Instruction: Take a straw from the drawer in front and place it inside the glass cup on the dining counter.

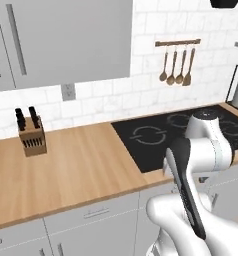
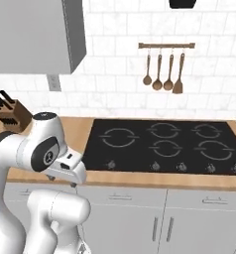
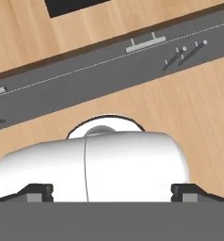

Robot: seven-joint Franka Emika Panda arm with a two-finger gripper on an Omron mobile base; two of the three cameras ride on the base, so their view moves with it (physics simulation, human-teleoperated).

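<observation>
My gripper (image 3: 113,192) points down in front of the cabinets. Its two dark fingertips (image 3: 38,190) stand far apart with nothing between them, so it is open. The hand (image 2: 65,169) hangs low before the wall-side counter's edge. Below that edge run shut grey drawer fronts (image 3: 145,43), each with a bar handle (image 1: 96,212). None is pulled out, and I cannot tell which one is the task's drawer. The straw, the glass cup and the dining counter are out of view.
The wall-side wooden counter (image 1: 76,165) carries a black cooktop (image 2: 164,141) and a knife block (image 1: 32,136). Wooden utensils hang on a rail (image 2: 164,72) on the white tiled wall. Grey wall cabinets (image 1: 61,35) hang above. Wood floor (image 3: 189,108) lies below the hand.
</observation>
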